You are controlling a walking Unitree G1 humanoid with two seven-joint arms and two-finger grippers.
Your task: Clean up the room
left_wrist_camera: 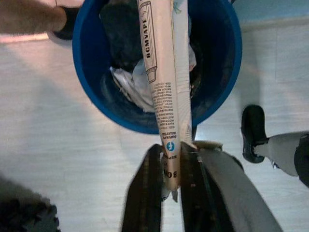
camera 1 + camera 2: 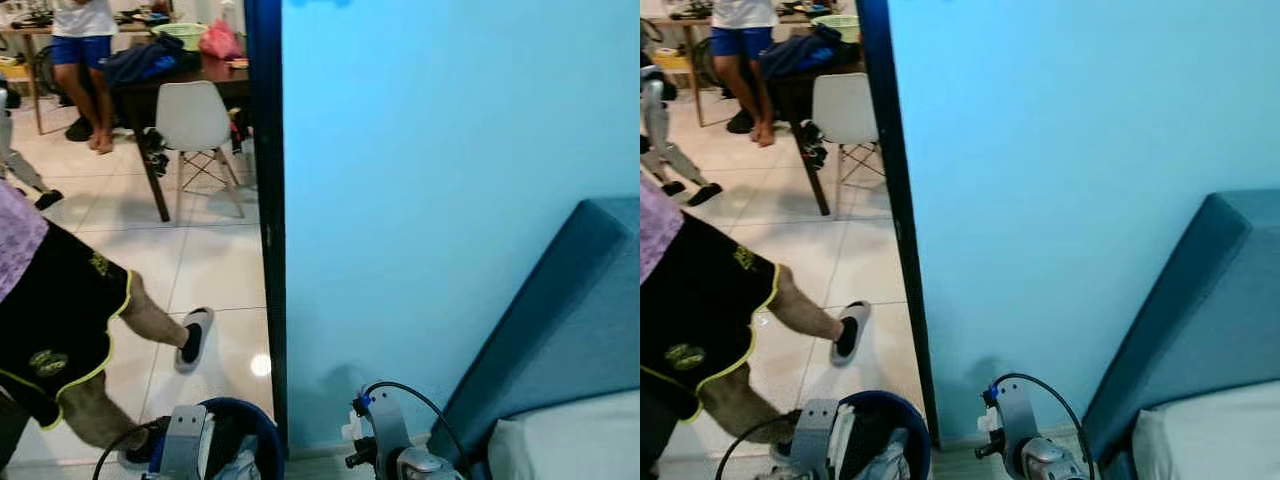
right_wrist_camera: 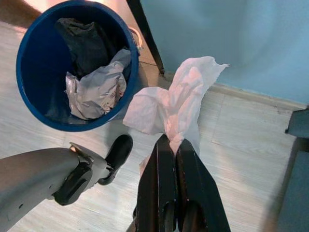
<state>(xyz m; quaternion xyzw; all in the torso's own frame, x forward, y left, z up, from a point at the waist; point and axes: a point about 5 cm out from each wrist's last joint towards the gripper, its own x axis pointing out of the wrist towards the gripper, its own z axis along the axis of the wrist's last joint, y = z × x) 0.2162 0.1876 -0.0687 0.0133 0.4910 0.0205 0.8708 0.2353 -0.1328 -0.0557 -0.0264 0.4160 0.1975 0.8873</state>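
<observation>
The left pincer point(image 1: 170, 181) is clamped on a long cream paper packet with printed text point(image 1: 161, 92), whose far end hangs over the open mouth of the round blue plastic bin point(image 1: 84, 96) on the pale floor. The bin holds a dark bag and crumpled white wrappers point(image 3: 94, 92). The right pincer point(image 3: 175, 145) grips a crumpled white tissue point(image 3: 174, 104) just beside the bin's rim, near the light blue wall point(image 2: 430, 180). Beyond, a person's slippered foot point(image 2: 194, 338) stands on the tiles; farther off, a white chair point(image 2: 194, 120).
</observation>
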